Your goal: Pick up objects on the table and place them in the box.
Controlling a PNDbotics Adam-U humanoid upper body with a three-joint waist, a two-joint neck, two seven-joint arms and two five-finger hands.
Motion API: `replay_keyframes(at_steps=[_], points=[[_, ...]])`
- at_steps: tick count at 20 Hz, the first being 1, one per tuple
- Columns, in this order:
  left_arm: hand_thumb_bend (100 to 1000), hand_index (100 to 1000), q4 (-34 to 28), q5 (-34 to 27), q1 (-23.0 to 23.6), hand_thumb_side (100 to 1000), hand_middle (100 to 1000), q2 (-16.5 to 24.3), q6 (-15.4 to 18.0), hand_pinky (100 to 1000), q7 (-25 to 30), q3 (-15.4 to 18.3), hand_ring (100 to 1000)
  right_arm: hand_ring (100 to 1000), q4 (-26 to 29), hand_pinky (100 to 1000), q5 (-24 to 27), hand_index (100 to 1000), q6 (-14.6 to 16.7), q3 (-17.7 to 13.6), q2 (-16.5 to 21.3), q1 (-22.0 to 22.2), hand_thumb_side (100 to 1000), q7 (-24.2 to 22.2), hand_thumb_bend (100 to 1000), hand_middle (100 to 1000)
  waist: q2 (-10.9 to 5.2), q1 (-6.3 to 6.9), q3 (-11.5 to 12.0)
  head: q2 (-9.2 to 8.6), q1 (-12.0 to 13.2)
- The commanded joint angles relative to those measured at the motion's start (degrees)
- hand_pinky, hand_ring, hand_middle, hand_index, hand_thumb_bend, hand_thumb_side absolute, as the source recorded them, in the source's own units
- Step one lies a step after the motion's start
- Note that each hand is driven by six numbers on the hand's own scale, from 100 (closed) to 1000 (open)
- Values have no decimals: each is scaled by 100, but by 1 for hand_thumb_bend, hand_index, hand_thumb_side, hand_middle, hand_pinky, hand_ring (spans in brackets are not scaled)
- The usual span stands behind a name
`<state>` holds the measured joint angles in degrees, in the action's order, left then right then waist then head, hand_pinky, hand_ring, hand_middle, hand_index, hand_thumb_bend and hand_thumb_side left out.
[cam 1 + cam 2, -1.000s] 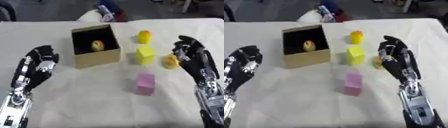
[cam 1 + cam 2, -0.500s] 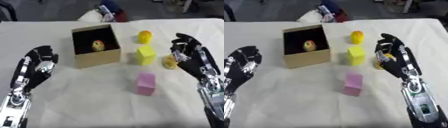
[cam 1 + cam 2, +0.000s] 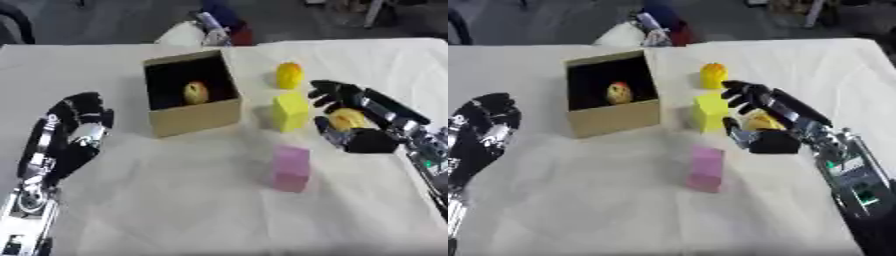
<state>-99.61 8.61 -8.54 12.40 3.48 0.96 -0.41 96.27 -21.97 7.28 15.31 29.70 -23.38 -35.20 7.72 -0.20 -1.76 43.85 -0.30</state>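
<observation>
An open cardboard box [image 3: 197, 116] stands left of centre with a yellow and red round thing [image 3: 196, 92] inside. To its right are a yellow-orange round thing [image 3: 290, 75], a yellow block [image 3: 290, 111] and, nearer, a pink block [image 3: 290, 161]. My right hand [image 3: 367, 141] reaches in from the right, well above the table. Its fingers stretch over an orange-yellow round thing [image 3: 347, 119] and its thumb shows just below it in my view, so the thing is seen between them, on the cloth beneath the hand. My left hand [image 3: 74, 132] hovers at the left, fingers relaxed, holding nothing.
A white cloth [image 3: 175, 210] covers the table, with wide bare cloth in the near half. Beyond the far edge are blue, red and white items [image 3: 214, 25]. The yellow block stands close to my right hand's fingertips.
My right hand has tipped down and leftward from upright, coming over the orange-yellow thing with its thumb below its fingers. My left hand and the other things have stayed put.
</observation>
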Motion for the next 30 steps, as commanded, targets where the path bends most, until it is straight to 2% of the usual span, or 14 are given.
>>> replay_keyframes(at_steps=[1, 10, 14, 24, 30], points=[[343, 783, -62, -1, -29, 434, 681, 126, 5, 743, 22, -2, 736, 847, 20, 780, -341, 1000, 96, 180, 276, -199, 450, -448, 240, 862, -156, -57, 7, 27, -32], [343, 783, -56, 2, -17, 435, 680, 137, 4, 743, 32, -7, 736, 868, -107, 799, -739, 1000, 386, 563, 328, -443, 467, -971, 280, 881, -167, -74, 20, 27, -51], [342, 783, -56, 2, -14, 435, 681, 136, 4, 743, 35, -8, 736, 874, -154, 805, -885, 1000, 452, 624, 298, -520, 469, -1094, 291, 886, -171, -75, 22, 27, -50], [342, 783, -57, -4, -4, 436, 680, 132, -1, 743, 31, -4, 735, 875, -482, 810, -1393, 1000, 623, 794, 123, -636, 475, -1219, 313, 886, -177, -70, 37, 27, -68], [342, 783, -57, -9, 0, 436, 680, 121, -2, 743, 32, -5, 735, 855, -849, 797, -1702, 1000, 636, 818, -70, -693, 461, -904, 310, 849, -176, -58, 44, 27, -65]])
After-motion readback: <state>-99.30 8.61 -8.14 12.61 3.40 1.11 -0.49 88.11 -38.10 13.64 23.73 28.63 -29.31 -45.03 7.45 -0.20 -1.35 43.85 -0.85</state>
